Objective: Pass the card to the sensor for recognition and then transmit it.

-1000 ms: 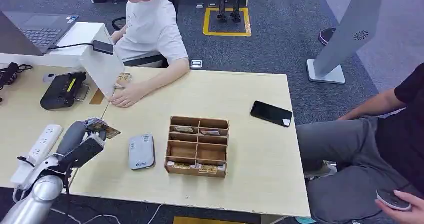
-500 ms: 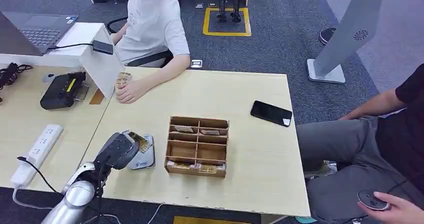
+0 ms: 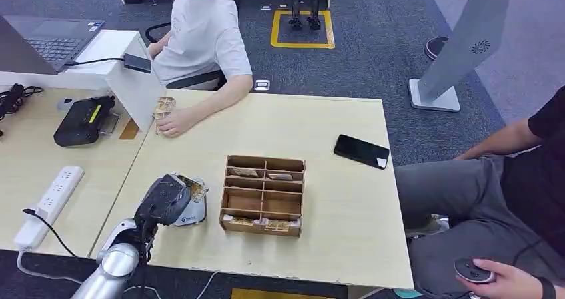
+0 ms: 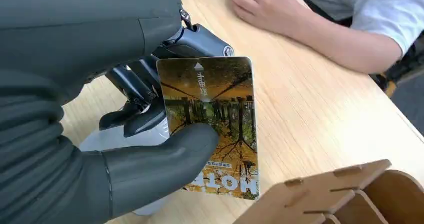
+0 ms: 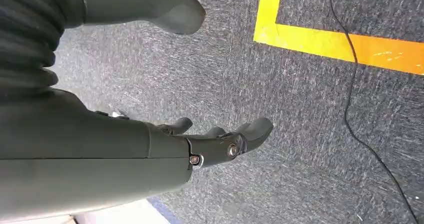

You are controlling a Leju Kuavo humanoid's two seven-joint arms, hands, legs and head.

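Amber-printed card [image 4: 212,126] sits pinched between thumb and fingers [image 4: 150,171] of the left hand [image 3: 168,199], held right over the grey sensor [image 3: 190,212] on the desk [image 3: 333,146], beside the wooden box [image 3: 263,196]. The grip covers little of the card, so a tilt could let it slip or miss the reading. The right hand [image 5: 210,144] hangs over carpet, fingers loosely apart, holding nothing.

Lighting: bright, even, overhead; shadows on the desk [image 3: 320,119] soft and short. Head view sharp throughout. Wrist views: nearest grey covers slightly soft, no glare.
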